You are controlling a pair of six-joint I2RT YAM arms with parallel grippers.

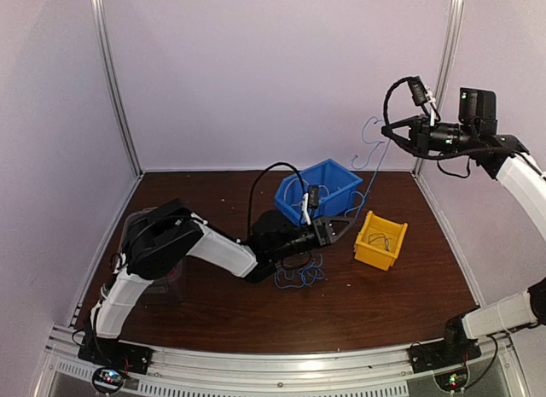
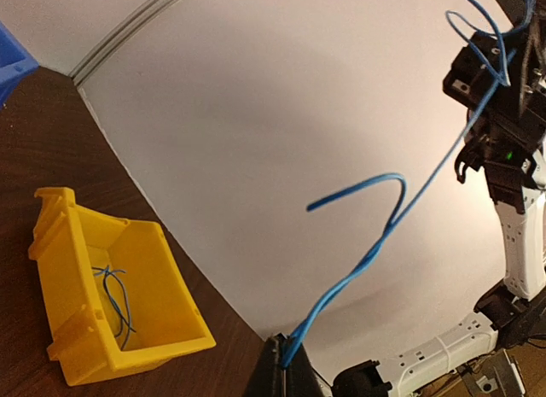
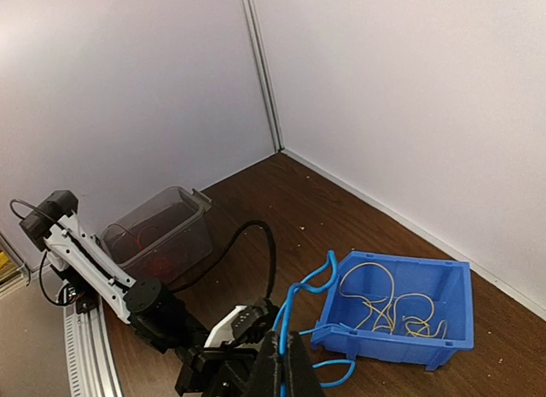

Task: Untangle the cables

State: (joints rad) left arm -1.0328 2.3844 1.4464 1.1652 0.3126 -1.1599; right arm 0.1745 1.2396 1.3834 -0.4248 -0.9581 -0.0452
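One blue cable [image 2: 375,243], gripped low by left tool [image 1: 344,226], high by raised right tool [image 1: 388,132]

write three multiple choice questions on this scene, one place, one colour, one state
1. Where do the yellow cables lie? A in the blue bin B in the yellow bin C on the bare table
2. What colour is the cable strung between the left gripper and the right gripper? A red B blue C white
3. How is the left gripper? A wide open B shut on the blue cable C shut on nothing
Answers: 1 A, the right wrist view shows them coiled in that bin. 2 B, a blue line runs from one gripper up to the other. 3 B, the cable is clamped in it.
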